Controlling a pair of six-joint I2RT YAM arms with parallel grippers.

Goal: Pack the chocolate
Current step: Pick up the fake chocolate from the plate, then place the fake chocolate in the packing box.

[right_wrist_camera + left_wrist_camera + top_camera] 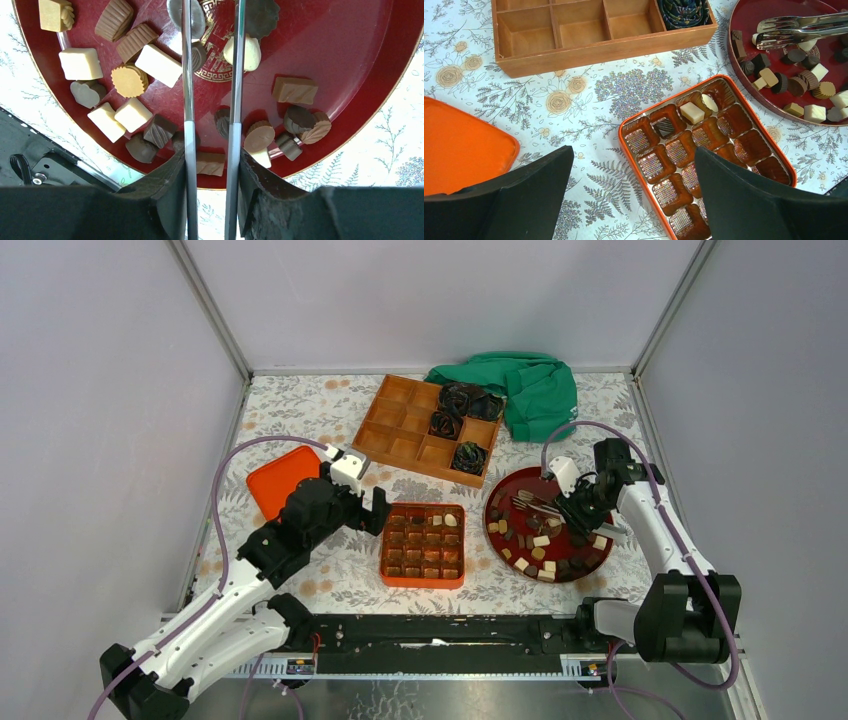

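Right wrist, risks:
1. right tool (210, 165) is clamping tongs (186, 100) over chocolate (159, 64) crowding red plate (350, 75); tips may be pinching two pieces or flicking one out.
2. left tool (631, 160) is gaping beside orange tray (620, 131).

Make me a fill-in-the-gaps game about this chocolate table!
1. The loose chocolates lie on a round ___ plate.
2. The right claw grips a pair of metal ___.
3. The left claw is wide ___ and holds nothing.
4. The flat lid near the left arm is coloured ___.

Missing words: red; tongs; open; orange.
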